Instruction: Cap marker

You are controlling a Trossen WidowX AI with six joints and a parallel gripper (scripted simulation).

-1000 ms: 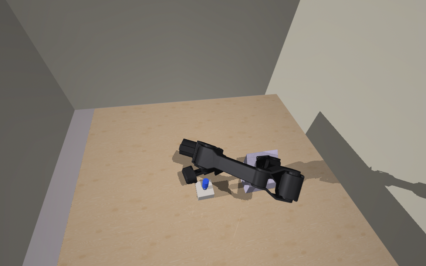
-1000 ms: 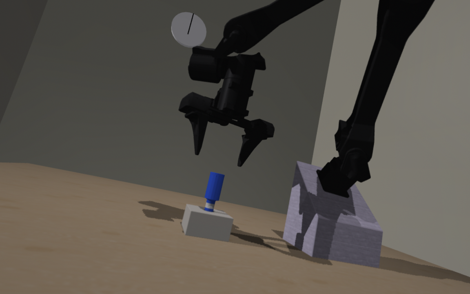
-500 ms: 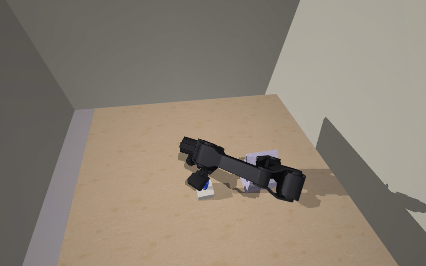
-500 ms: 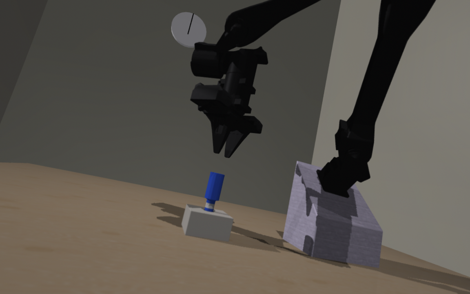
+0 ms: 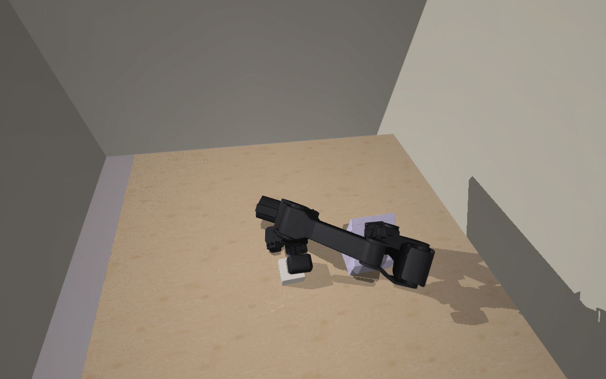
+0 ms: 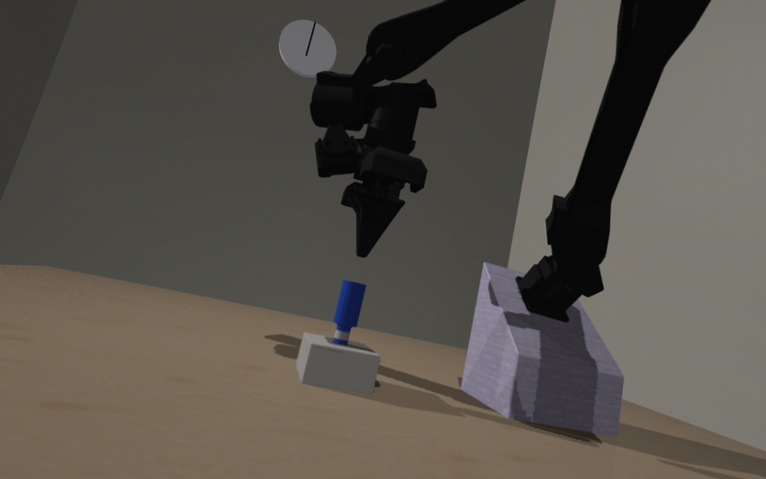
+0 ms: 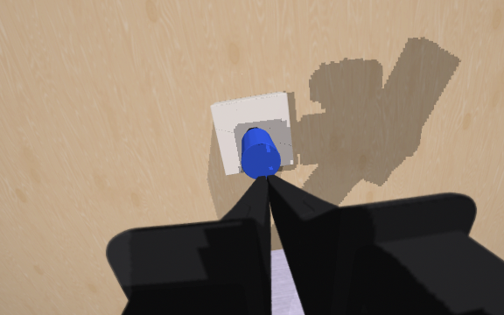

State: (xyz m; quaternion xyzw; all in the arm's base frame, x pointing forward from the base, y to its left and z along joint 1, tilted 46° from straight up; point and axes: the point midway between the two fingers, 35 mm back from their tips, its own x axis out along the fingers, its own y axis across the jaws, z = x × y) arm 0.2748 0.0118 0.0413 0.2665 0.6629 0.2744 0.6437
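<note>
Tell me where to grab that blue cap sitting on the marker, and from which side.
Grip the blue cap around its straight cylindrical sides, coming straight down from above. It stands upright over the holder block with open space around it, and the shut gripper hangs above it.
</note>
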